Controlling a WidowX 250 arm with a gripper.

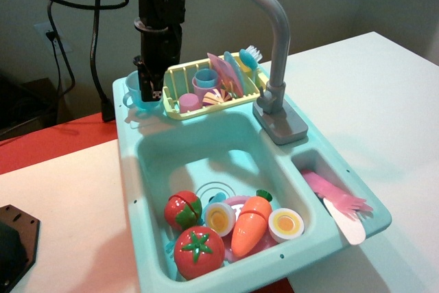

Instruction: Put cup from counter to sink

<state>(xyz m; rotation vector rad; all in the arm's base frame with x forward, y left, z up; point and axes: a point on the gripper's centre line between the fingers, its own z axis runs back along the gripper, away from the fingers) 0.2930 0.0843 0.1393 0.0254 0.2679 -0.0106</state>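
Observation:
The light-blue translucent cup [134,92] stands upright on the teal counter ledge [137,117] at the back left corner of the sink unit. My gripper [149,86] hangs straight down from the black arm and is right at the cup's right side, its fingers [156,84] low at the rim. The jaws look slightly apart, with the cup's right wall between them. The cup rests on the ledge. The sink basin [199,152] lies just in front of it.
The basin holds a tomato [198,252], a strawberry [182,209], a carrot [248,224] and egg halves. A yellow dish rack [180,73] with cups and plates is right of the gripper. A grey faucet [278,46] is further right. The side tray [309,159] holds pink cutlery.

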